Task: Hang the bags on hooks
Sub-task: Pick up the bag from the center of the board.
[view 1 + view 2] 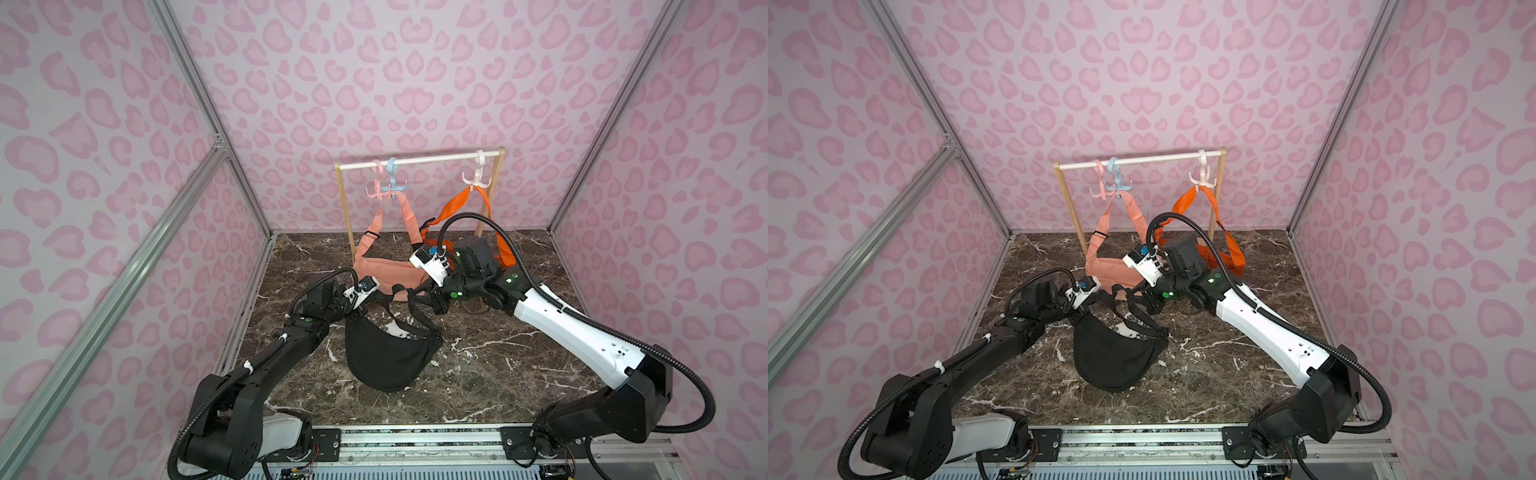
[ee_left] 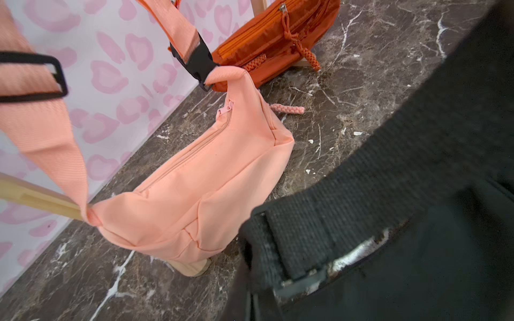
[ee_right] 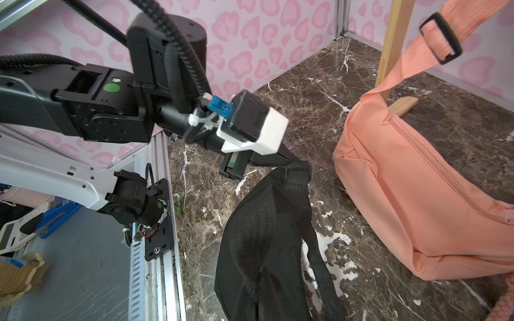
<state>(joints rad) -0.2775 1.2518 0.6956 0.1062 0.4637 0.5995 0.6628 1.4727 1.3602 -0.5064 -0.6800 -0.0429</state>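
The black bag [image 1: 390,357] hangs below my two grippers, held up by its strap. My left gripper [image 1: 355,316] is shut on the strap where it joins the bag's end, and the right wrist view shows that left gripper [image 3: 294,164] clamped there. My right gripper [image 1: 438,305] is shut on the strap farther along; black fabric [image 3: 261,250] fills much of the left wrist view. Behind the bags, the rack's rail [image 1: 432,160] carries a pink hook [image 1: 376,183], a blue hook [image 1: 392,178] and a white hook [image 1: 478,174].
A peach bag [image 1: 386,274] hangs by its strap from the blue hook, its body resting on the floor just behind my grippers. An orange bag [image 1: 505,253] hangs from the white hook behind my right arm. The rack's wooden posts [image 1: 347,208] stand near the back wall.
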